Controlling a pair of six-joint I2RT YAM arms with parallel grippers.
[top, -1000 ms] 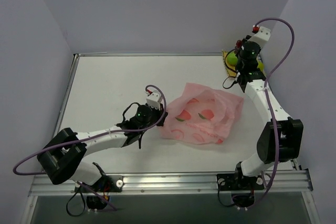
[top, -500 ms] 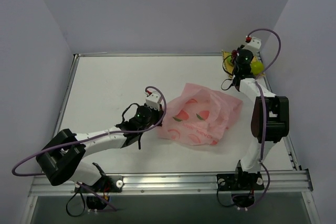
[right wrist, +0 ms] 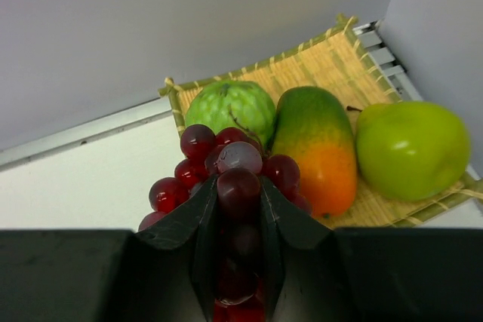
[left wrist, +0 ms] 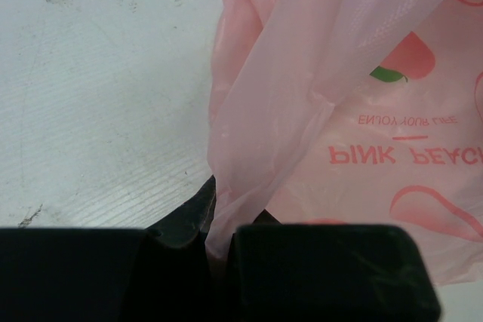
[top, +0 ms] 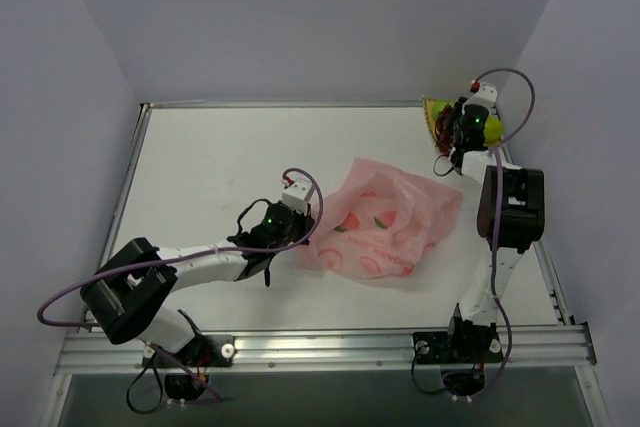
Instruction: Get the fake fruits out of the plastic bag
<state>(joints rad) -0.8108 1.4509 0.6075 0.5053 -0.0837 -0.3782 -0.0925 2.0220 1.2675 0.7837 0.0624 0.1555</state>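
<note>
The pink plastic bag (top: 385,217) lies crumpled at the table's middle right. My left gripper (top: 305,230) is shut on the bag's left edge (left wrist: 249,186), a fold pinched between the jaws. My right gripper (right wrist: 238,209) is shut on the dark red grape bunch (right wrist: 226,167) and holds it over the near corner of the yellow woven mat (right wrist: 302,73) in the far right corner. On the mat lie a bumpy green fruit (right wrist: 230,107), an orange-green mango (right wrist: 315,145) and a smooth green apple (right wrist: 411,148). The top view shows the right gripper (top: 450,132) at the mat (top: 432,112).
The back wall and the right wall meet just behind the mat. The table's metal rail (right wrist: 75,137) runs along the far edge. The right arm's upright links (top: 505,217) stand just right of the bag.
The right arm has folded further toward the far right corner, bringing its gripper lower over the mat. The left gripper stays on the bag's edge; the bag has shifted slightly.
</note>
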